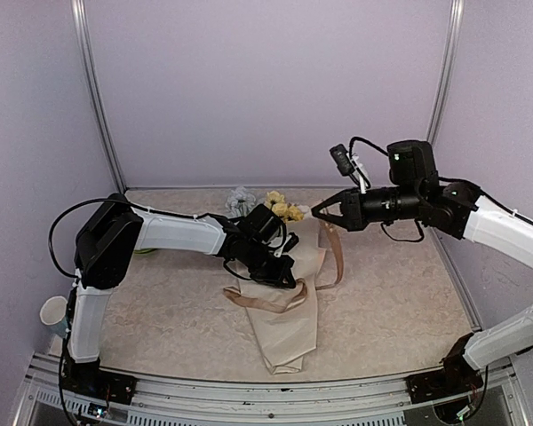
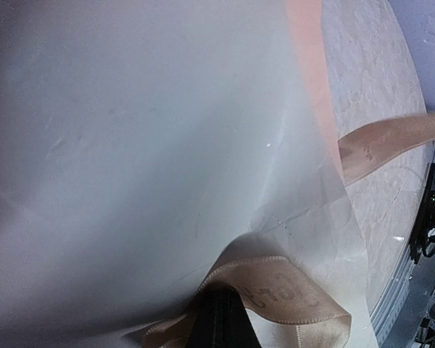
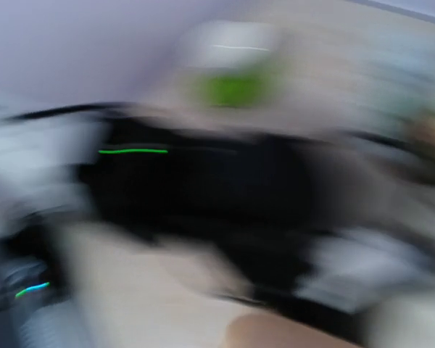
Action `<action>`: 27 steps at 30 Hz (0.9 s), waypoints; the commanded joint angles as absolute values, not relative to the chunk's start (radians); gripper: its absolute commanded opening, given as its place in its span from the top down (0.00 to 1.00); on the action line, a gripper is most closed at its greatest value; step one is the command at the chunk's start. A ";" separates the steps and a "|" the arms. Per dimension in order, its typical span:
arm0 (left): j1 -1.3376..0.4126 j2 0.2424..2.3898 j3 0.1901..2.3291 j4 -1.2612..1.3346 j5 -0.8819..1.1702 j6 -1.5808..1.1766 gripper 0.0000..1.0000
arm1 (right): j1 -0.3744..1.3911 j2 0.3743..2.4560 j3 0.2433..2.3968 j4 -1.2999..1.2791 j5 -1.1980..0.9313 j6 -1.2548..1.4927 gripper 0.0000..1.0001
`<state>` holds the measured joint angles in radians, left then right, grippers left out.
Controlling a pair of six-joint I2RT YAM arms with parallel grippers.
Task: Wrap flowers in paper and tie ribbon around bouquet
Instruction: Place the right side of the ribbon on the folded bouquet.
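Ideally the right gripper, pinching the ribbon, pulls it taut while the closed left gripper pins the paper.

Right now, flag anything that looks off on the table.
The ribbon is untied: it lies slack across the paper, with one strand looping off it up to the shut right hand. The right wrist view is too blurred to check. Nothing else stands out.

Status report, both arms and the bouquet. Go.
Left gripper shut, down on the paper. Right gripper shut on the ribbon, raised. Flowers wrapped, not yet tied. Nothing blocking.
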<state>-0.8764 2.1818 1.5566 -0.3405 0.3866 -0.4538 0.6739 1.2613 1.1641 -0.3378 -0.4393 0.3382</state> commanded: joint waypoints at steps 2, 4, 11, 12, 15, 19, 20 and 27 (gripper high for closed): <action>-0.872 2.182 1.523 -0.305 0.412 -0.441 1.00 | 0.797 1.353 1.063 0.100 -0.866 0.368 1.00; -0.863 2.177 1.505 -0.283 0.434 -0.447 1.00 | 0.844 1.426 1.054 0.074 -0.834 0.346 1.00; -0.834 2.163 1.445 -0.205 0.507 -0.464 1.00 | 1.025 1.571 1.049 0.102 -0.832 0.293 1.00; -0.833 2.162 1.442 -0.201 0.513 -0.466 1.00 | 1.034 1.604 1.069 0.076 -0.818 0.284 1.00; -0.831 2.158 1.435 -0.195 0.515 -0.466 1.00 | 1.049 1.694 1.142 0.008 -0.714 0.253 1.00; -0.831 2.154 1.425 -0.183 0.513 -0.469 1.00 | 1.049 1.797 1.261 -0.149 -0.468 0.237 0.72; -0.831 2.152 1.424 -0.183 0.514 -0.470 1.00 | 1.049 1.805 1.272 -0.166 -0.449 0.231 0.58; -0.830 2.151 1.416 -0.173 0.519 -0.466 1.00 | 1.049 1.604 1.127 -0.107 -0.455 0.200 0.06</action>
